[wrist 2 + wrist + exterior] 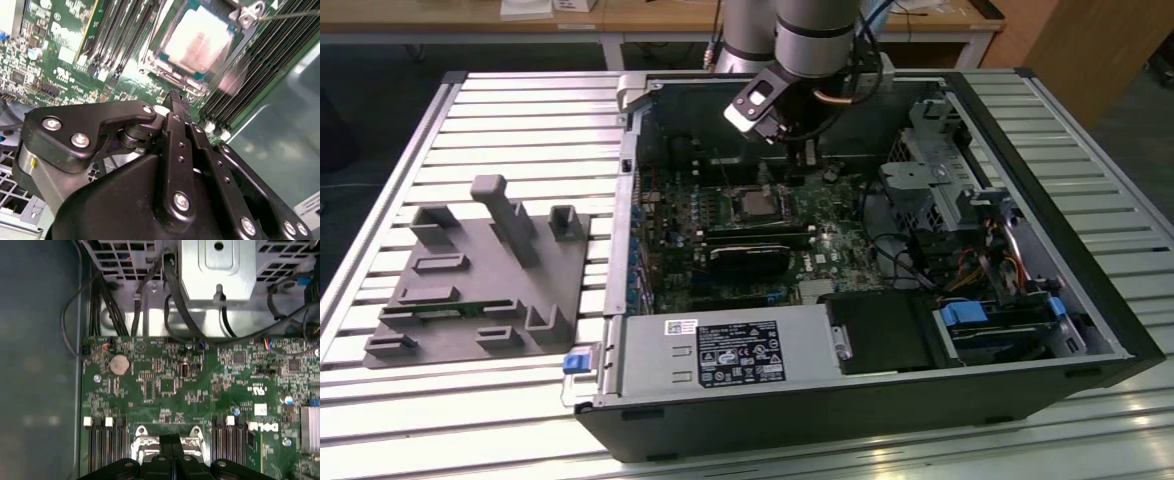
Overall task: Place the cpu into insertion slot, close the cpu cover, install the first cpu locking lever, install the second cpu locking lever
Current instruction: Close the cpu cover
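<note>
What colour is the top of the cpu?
The cpu top is pale silver-grey, clearest in the second wrist view.

The pale silver cpu lies flat in the insertion slot.

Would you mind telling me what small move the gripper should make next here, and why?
I would probably lower the shut gripper toward the thin lever rod. The cpu already lies seated, the cpu cover seems down around it, and the gripper hangs above the board holding nothing.
</note>
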